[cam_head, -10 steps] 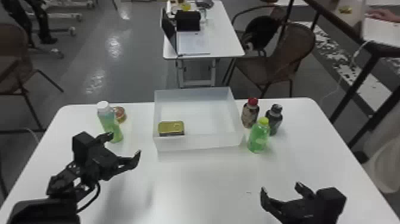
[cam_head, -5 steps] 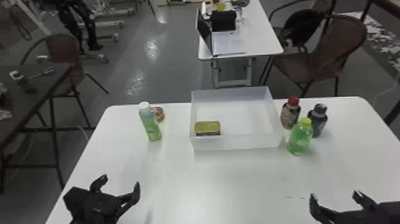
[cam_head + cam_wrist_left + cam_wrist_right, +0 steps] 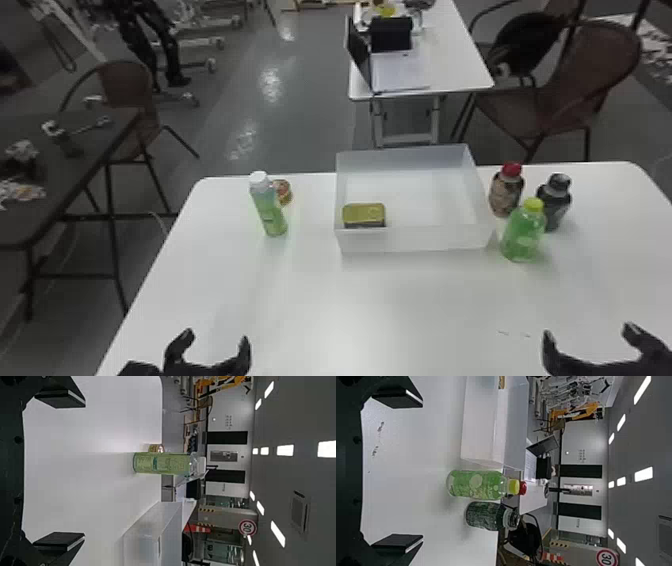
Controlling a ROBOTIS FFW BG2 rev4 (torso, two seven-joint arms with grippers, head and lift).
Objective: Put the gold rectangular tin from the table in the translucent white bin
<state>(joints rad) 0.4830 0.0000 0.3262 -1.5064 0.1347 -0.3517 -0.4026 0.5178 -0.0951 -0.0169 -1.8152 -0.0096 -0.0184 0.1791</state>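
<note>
A glossy grey floor (image 3: pixel 300 100) lies beyond the white round-cornered counter (image 3: pixel 320 300), with a white rectangular table (image 3: pixel 452 60) and brown curved-back armchair (image 3: pixel 595 60). Bright white rectangular lights (image 3: pixel 285 450) line the dark grey ceiling (image 3: pixel 293 411).

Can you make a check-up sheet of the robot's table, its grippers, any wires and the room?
Surface: white table, small dark marks near the right gripper
Job's things: gold tin inside the translucent bin, near left corner
Clutter: white-capped bottle and round tin left of the bin; red-capped bottle, yellow-capped bottle, dark bottle right
Grippers: right and left gripper both open, holding nothing
Cables: thin pale line beyond the table's left edge, maybe a cord
Surroundings: brown chair, laptop behind
</note>
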